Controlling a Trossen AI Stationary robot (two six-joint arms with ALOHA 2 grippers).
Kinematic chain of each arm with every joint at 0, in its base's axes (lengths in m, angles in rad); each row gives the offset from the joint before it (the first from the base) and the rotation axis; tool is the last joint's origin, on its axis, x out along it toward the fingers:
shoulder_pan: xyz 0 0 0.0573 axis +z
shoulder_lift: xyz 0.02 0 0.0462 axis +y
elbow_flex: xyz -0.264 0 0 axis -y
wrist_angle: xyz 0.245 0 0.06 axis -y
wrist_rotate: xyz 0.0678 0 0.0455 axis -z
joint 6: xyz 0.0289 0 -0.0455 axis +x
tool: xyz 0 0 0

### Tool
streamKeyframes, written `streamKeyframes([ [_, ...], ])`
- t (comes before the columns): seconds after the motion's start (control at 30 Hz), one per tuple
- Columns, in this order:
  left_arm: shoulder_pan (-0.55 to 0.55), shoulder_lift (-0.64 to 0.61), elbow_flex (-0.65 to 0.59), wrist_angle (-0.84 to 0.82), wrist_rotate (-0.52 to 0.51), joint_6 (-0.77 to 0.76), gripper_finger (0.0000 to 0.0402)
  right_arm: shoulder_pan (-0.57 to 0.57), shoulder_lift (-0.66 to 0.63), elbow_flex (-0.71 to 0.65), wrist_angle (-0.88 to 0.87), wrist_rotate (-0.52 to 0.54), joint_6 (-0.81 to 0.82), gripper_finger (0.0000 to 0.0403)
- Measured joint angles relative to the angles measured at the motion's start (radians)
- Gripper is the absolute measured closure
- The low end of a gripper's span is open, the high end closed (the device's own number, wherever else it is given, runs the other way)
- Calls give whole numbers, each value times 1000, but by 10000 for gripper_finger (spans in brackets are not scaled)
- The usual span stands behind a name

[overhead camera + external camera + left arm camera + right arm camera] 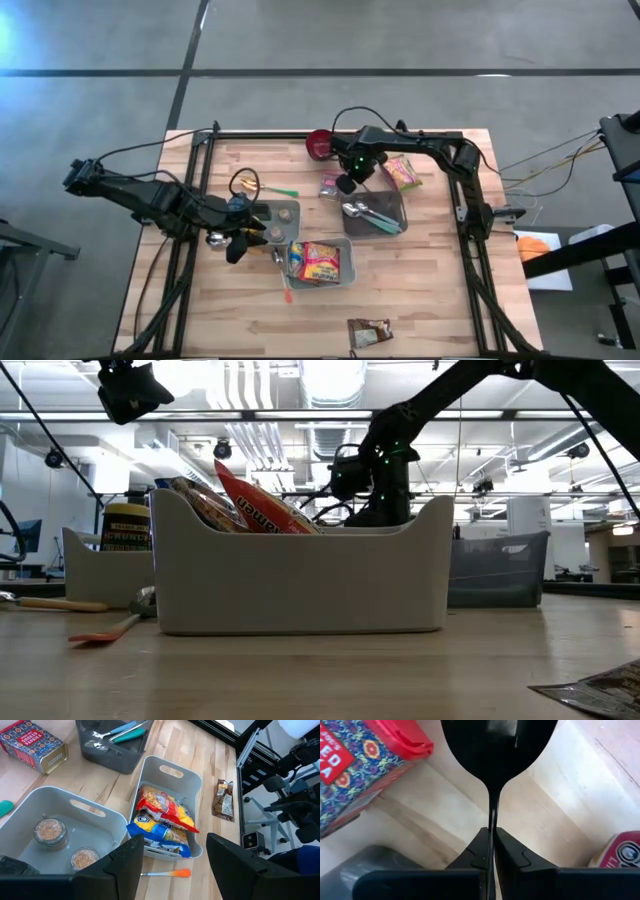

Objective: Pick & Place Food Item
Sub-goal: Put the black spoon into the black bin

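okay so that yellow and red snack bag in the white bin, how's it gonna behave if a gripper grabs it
The snack bag looks crinkled and puffy, so it will probably crumple and sag rather than stay stiff. It is likely light for its size. Its glossy film may slip, and it lies wedged in the white bin against a blue bag, which might drag along.

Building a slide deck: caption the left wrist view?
Open left end effector above a white bin of snack bags.

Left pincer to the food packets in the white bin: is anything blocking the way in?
Nothing visible. The packets lie uncovered on top in the white bin, in plain sight past the open left pincer.
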Motion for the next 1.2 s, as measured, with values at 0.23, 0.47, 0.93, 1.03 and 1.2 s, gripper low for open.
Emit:
streamKeyframes([
  [0.23, 0, 0, 0, 0, 1, 0, 184, 0, -53, 0, 1, 47, -10, 395],
  [0.47, 0, 0, 0, -1, 3, 3, 184, -1, -119, 0, 0, 76, -24, 395],
  [0.93, 0, 0, 1, 0, 3, 34, 184, 30, -352, 0, -91, 30, -79, 395],
  [1.03, 1, 0, 1, 4, -7, 34, 184, 56, -409, 0, -109, -14, -97, 395],
  [1.2, 1, 0, 1, 70, -49, 66, 184, 110, -472, 0, -175, -24, -101, 395],
])
